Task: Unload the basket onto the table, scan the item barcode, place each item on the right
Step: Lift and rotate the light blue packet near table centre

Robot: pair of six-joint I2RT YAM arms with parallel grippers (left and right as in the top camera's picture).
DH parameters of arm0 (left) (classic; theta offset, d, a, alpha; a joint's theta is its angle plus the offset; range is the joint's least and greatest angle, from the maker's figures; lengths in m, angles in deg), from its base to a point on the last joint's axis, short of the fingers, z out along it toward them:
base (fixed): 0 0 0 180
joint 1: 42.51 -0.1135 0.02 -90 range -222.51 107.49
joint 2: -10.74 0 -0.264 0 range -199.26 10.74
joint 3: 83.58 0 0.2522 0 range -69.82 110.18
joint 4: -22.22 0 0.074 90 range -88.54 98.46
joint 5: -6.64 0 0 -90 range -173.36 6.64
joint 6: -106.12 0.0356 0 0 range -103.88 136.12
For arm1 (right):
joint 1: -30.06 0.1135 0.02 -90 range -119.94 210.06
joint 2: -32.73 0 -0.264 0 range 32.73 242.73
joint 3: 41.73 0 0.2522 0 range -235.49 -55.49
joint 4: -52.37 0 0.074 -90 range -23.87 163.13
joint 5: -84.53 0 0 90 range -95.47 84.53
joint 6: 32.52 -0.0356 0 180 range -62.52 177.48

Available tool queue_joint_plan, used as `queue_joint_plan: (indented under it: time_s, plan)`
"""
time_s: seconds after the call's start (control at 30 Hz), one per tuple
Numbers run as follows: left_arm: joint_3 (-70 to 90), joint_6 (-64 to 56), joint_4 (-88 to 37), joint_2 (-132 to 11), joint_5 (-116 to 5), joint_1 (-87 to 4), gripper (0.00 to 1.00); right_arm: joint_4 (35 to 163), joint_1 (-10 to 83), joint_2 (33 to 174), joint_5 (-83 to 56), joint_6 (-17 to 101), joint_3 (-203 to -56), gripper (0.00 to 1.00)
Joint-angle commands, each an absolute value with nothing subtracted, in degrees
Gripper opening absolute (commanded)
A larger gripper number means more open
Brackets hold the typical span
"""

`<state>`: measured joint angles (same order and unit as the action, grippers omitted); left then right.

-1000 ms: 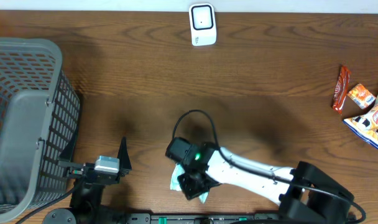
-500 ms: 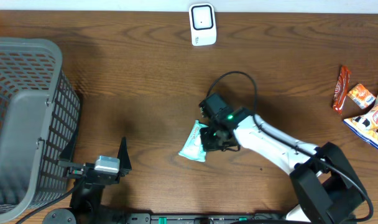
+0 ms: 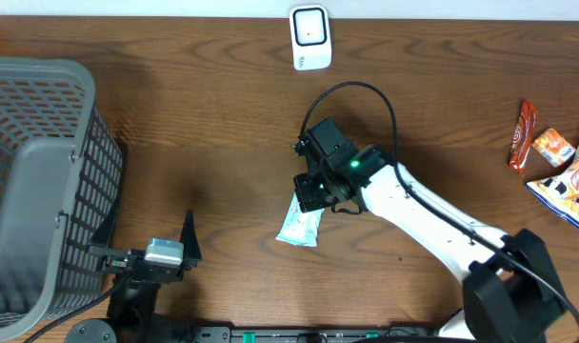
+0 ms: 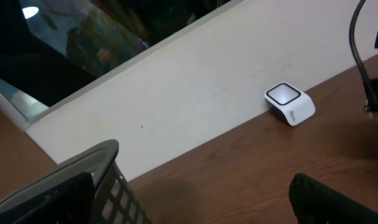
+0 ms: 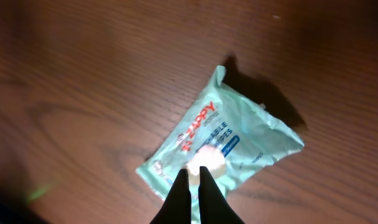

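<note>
Pinching the packet [image 5: 239, 137] by one edge, right tool [image 5: 194, 173] fully closed, holding it over the tabletop's [image 3: 175, 143] middle, well short of the far-edge scanner [image 3: 309, 38]; edge grip likely keeps barcode uncovered.

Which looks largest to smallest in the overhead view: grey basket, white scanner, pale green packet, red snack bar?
1. grey basket
2. pale green packet and white scanner: alike, packet partly covered, so unranked
3. red snack bar
</note>
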<state>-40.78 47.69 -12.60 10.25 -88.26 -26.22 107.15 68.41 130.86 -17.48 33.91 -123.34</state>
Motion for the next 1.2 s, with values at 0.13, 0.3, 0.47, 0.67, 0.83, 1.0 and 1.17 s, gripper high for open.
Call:
queue_joint_plan:
  time_s: [0.13,0.3,0.47,0.67,0.83,1.0,1.17]
  plan:
    - [-40.6,48.0,-12.5,10.6,-89.0,-25.9,1.0,108.1,69.9,144.7,-18.3,34.8,-122.5,0.01]
    - [-40.6,48.0,-12.5,10.6,-89.0,-25.9,1.0,107.4,69.9,150.2,-18.5,35.1,-122.6,0.01]
    - [-40.6,48.0,-12.5,10.6,-89.0,-25.9,1.0,109.9,67.7,146.5,-17.4,38.3,-127.2,0.01]
    - [-40.6,48.0,-12.5,10.6,-89.0,-25.9,1.0,117.2,65.2,136.0,-17.3,42.2,-135.5,0.01]
    - [-40.6,48.0,-12.5,10.6,-89.0,-25.9,1.0,120.0,66.5,129.3,-13.7,42.1,-135.6,0.01]
    - [-40.6,48.0,-12.5,10.6,-89.0,-25.9,1.0,120.7,68.1,130.5,-6.0,39.0,-132.5,0.01]
    - [-40.6,48.0,-12.5,10.6,-89.0,-25.9,1.0,115.9,68.4,134.7,-4.5,36.0,-126.4,0.01]
